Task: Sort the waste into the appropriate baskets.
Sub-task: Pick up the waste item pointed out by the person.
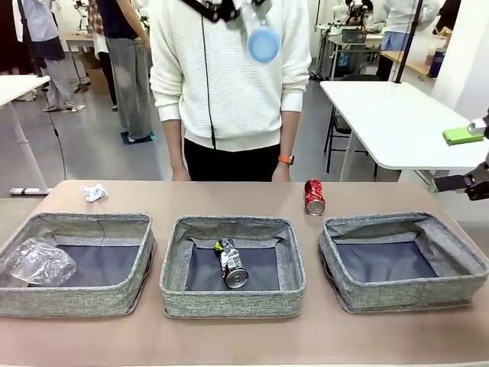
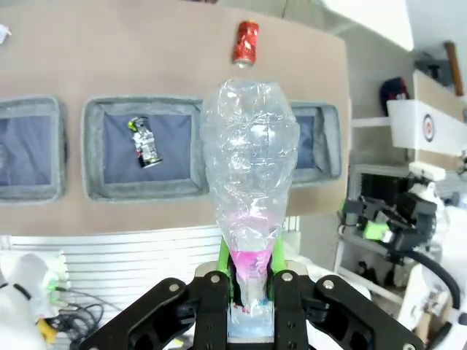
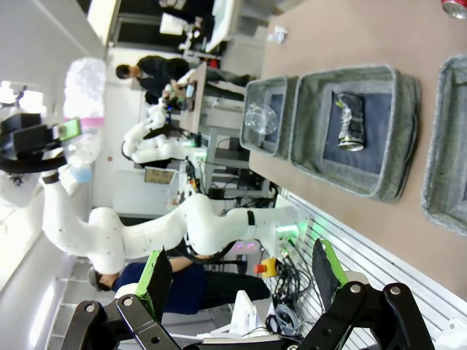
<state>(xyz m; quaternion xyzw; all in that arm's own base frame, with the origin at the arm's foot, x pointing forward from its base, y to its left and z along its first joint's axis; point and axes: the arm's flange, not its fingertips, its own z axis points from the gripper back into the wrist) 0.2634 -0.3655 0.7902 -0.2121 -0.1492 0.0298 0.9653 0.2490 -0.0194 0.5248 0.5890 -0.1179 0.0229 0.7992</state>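
Left pincer point(image 2: 248, 288) clamped on clear bottle point(image 2: 249, 160), well above baskets point(image 2: 142, 191)

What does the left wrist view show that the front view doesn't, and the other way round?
Left wrist view: the left gripper shut on the neck of a clear plastic bottle, whose body points out toward the baskets.

Front view: the person in a white sweater at the far side, and the crushed clear bottle lying in the left basket.

Both: the red can lying on the table beyond the baskets, and the black-silver can lying in the middle basket.
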